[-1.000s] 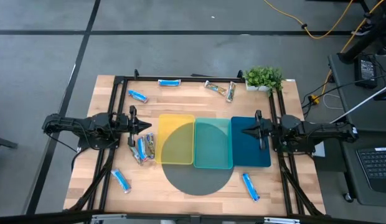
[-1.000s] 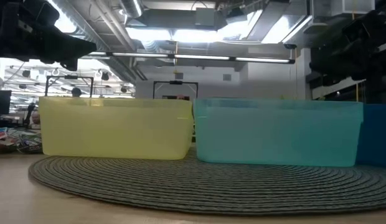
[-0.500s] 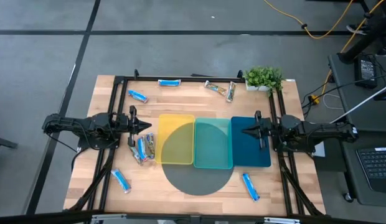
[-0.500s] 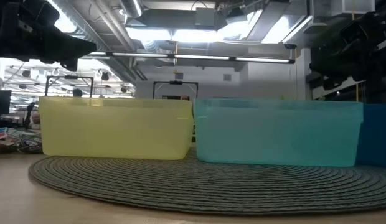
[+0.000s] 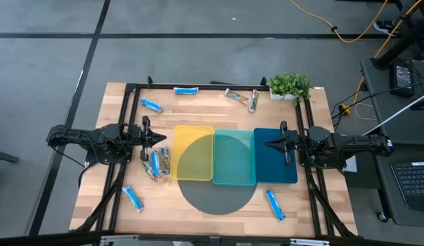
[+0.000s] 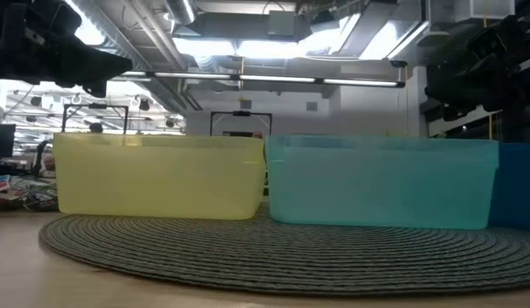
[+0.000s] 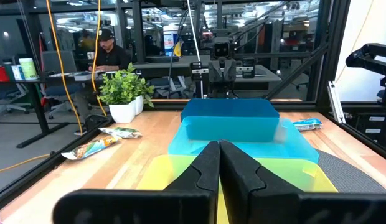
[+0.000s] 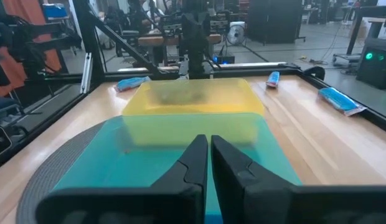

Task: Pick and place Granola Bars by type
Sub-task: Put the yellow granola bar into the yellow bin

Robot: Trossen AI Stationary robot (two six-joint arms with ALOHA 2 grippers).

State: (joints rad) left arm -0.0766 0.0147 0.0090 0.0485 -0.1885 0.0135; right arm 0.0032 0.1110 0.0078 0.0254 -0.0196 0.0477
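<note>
- Wooden surface point(image 5: 219, 109) carries three trays side by side: yellow tray and teal tray largely on a round grey mat point(image 5: 219, 198), dark blue tray point(image 5: 273, 164) beside it.
- Granola Bars point(image 5: 157, 162) lie scattered around the trays: a cluster just left of the yellow tray, others along the far edge and near the front corners.
- Left gripper point(image 5: 161, 139) hovers above that cluster, fingers closed, empty.
- Right gripper point(image 5: 270, 143) hangs over the dark blue tray, fingers closed, empty.

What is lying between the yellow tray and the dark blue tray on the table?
The teal tray lies between the yellow tray and the dark blue tray, side by side with both. The high view shows this best.
</note>
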